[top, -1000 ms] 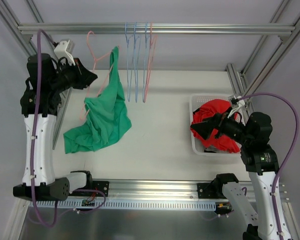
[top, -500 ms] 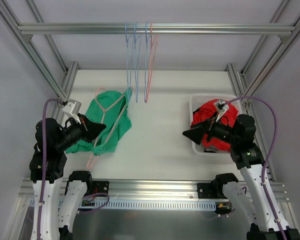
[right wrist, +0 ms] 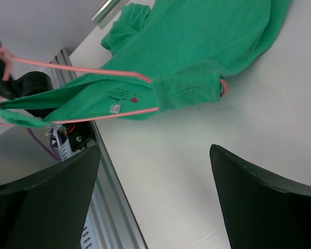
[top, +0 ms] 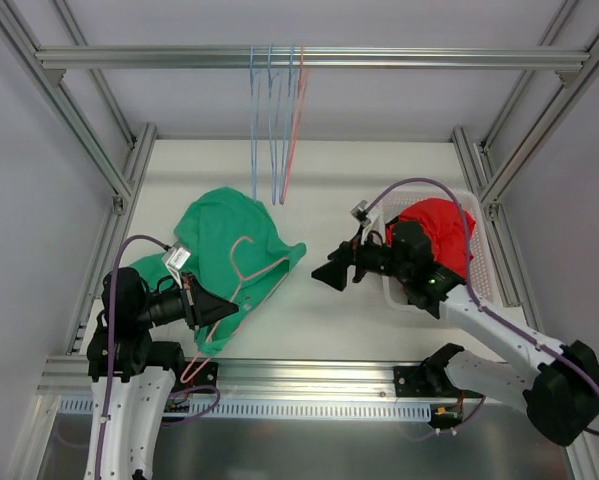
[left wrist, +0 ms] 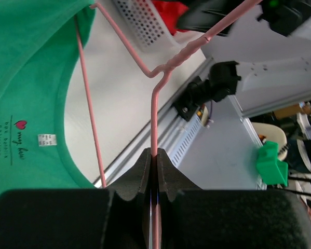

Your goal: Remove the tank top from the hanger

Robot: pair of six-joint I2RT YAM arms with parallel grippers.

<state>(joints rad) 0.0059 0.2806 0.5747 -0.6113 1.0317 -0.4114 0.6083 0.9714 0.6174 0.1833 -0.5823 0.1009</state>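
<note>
The green tank top (top: 224,245) hangs over the white table, still threaded on the pink wire hanger (top: 247,268). My left gripper (top: 229,312) sits at the garment's near edge, shut on the hanger's wire (left wrist: 154,104) just below its bent neck. In the left wrist view the neckline and label (left wrist: 20,137) show to the left. My right gripper (top: 324,275) hovers open just right of the tank top, nothing between its fingers. Its wrist view looks over the strap end (right wrist: 197,85) on the hanger (right wrist: 77,67), with the gripper (right wrist: 155,192) above bare table.
A white basket (top: 484,270) holding a red garment (top: 439,230) stands at the right, behind my right arm. Several blue and pink empty hangers (top: 274,120) hang from the overhead rail (top: 379,57). Aluminium frame posts border both sides.
My left arm has come down from the rail to the table's front, bringing hanger and tank top along. My right arm has swung left from the basket toward the garment.
</note>
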